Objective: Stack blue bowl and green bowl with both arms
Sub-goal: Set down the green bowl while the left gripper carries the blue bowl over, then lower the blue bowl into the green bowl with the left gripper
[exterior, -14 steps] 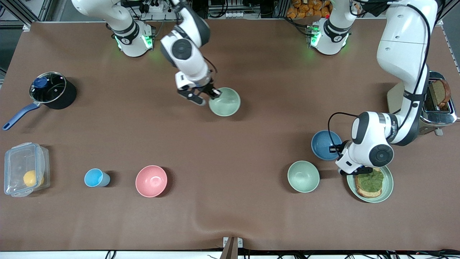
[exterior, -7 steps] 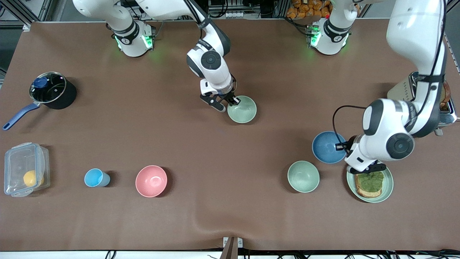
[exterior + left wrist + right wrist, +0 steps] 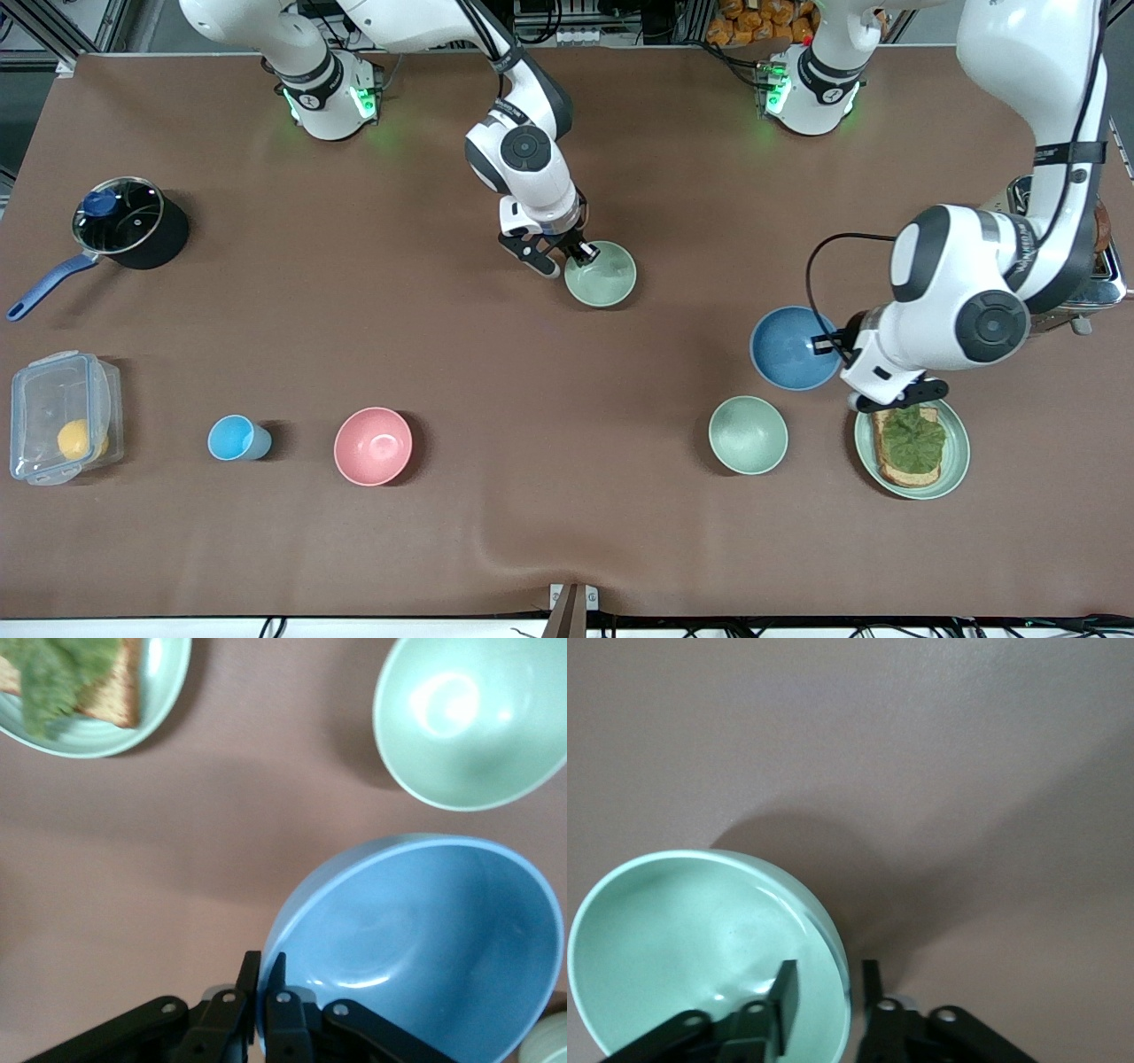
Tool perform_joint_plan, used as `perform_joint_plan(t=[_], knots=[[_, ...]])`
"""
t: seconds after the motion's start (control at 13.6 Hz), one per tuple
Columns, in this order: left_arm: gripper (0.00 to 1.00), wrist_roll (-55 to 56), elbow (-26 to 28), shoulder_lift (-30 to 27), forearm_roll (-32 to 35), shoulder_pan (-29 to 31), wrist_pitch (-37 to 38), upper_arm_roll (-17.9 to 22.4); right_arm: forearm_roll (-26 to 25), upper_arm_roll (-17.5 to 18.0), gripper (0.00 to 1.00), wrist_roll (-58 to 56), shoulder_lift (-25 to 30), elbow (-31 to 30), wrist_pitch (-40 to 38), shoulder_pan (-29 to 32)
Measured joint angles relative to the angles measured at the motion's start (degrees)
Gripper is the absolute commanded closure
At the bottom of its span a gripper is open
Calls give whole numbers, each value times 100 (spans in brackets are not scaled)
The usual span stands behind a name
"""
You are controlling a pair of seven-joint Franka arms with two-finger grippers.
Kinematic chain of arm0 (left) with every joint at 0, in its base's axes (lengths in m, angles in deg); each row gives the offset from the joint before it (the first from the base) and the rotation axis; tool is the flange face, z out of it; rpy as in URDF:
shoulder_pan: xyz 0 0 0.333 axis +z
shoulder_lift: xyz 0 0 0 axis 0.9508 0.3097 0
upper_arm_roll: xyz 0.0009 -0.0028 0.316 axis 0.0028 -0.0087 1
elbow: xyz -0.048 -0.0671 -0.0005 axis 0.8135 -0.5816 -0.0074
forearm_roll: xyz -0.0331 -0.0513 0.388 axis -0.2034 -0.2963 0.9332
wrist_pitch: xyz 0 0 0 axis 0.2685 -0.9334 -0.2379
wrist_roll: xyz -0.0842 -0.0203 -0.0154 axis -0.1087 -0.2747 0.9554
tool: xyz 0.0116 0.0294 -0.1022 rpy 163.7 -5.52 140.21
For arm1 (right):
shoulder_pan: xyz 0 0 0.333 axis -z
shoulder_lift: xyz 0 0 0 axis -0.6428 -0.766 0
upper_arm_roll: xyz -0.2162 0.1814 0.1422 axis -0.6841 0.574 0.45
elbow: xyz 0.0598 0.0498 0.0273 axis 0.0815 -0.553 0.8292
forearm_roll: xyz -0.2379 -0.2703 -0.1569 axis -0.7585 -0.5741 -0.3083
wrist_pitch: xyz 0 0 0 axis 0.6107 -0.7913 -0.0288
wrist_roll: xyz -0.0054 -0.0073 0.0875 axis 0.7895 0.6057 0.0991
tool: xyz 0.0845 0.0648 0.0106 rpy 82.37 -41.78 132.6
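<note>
Two bowls, neither stacked yet — I have the left gripper (image 3: 264,985) clamped on the blue bowl (image 3: 791,347) rim, lifted above the table beside the toast plate (image 3: 955,468), while the right gripper (image 3: 824,985) jaws stand parted astride the green bowl (image 3: 601,275) rim at mid-table.
</note>
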Motion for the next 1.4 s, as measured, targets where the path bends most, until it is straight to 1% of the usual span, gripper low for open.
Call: perform_joint_plan(t=[0.22,0.37,0.44,0.52,0.66,0.81,1.1,1.25,1.4], knots=[[100,110,81,-7,-359,1,0,-219,4,-36,0,60,19,39,-102,20],[100,110,185,-65,-576,-1,-8,-251,8,-70,0,208,87,165,-618,122],[100,113,306,-138,-678,0,-57,-293,30,-78,0,238,136,273,-1028,251],[100,145,504,-247,-784,0,-201,-357,125,-78,0,241,187,380,-1421,431],[100,355,995,-519,-1042,-6,-658,-533,622,-82,0,226,235,504,-1788,785],[100,756,1337,-684,-1138,-19,-988,-778,1195,-85,0,182,202,508,-1800,999],[100,1367,1533,-690,-1145,-59,-1121,-1159,2004,-94,0,136,-26,490,-1692,1267],[100,1682,1656,-674,-1152,-61,-1292,-1355,2360,-94,0,126,-246,466,-1332,1310],[100,2011,1888,-664,-1162,-60,-1700,-1582,2657,-73,0,122,-504,459,-955,1306]])
